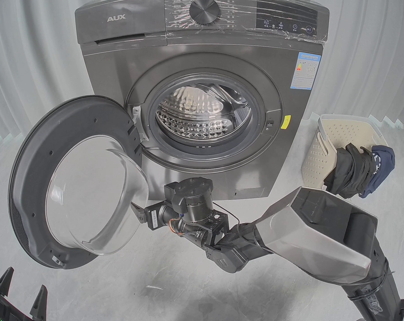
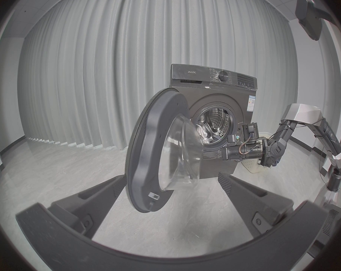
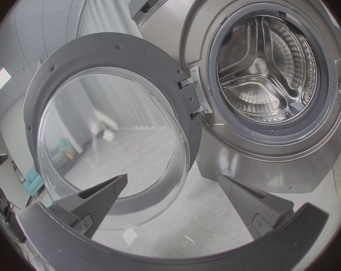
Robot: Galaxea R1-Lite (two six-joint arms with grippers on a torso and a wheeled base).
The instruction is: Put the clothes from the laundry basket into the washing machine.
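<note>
Both left gripper (image 2: pixel 172 177) and right gripper (image 3: pixel 172 179) hold jaws wide, empty; right perhaps touches the door (image 3: pixel 102 49).

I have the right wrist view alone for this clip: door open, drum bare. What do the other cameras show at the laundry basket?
Observer: The laundry basket stands on the floor beside the washing machine, on the robot's right. A black garment and a blue garment hang over its front rim.
Reviewer: And the left arm?
Observer: The left pincer is open and empty, held low and back from the open door.
</note>
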